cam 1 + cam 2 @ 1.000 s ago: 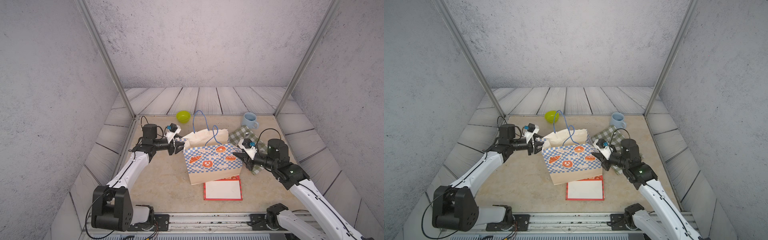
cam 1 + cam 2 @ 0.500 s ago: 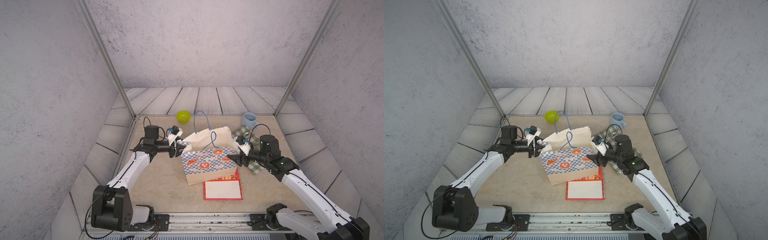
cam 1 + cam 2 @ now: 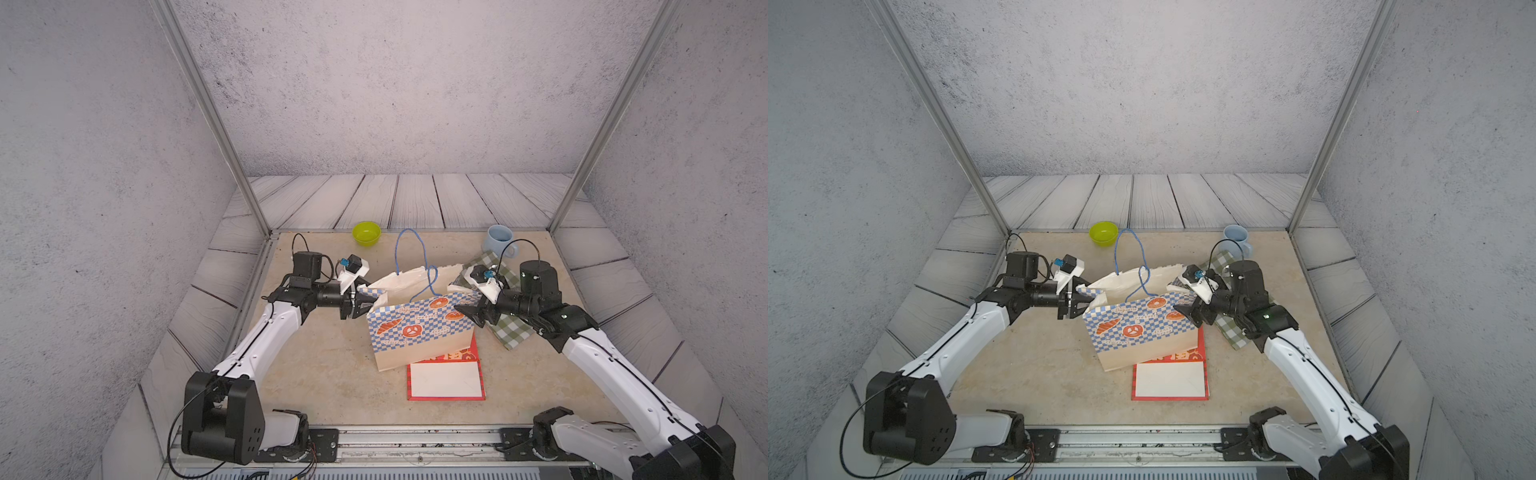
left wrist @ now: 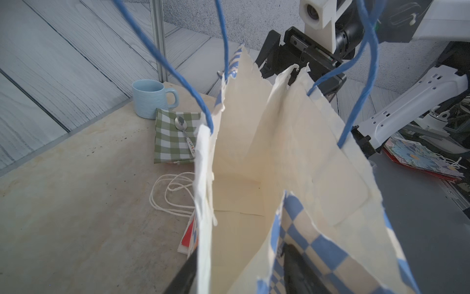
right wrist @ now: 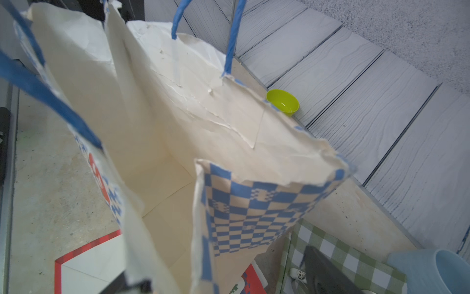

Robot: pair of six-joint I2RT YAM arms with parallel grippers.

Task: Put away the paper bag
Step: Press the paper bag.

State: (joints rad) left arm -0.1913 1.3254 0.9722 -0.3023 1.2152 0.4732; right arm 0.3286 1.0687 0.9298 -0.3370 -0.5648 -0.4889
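The paper bag, blue-checked with bakery pictures and blue rope handles, stands open-topped mid-table. My left gripper is at the bag's left end. In the left wrist view its gripper has one dark finger behind the back wall of the paper bag and one in the end fold, loosely around the paper. My right gripper is at the bag's right end and stands open. In the right wrist view its gripper has the checked end wall of the paper bag loose between wide-spread fingers.
A green bowl and a blue mug stand at the back edge. A green checked cloth with a spoon lies under the right arm. A red-bordered flat packet lies in front of the bag, and white string lies behind it.
My right gripper has opened from shut at the bag's right end. The left gripper has stayed on the bag's left end.
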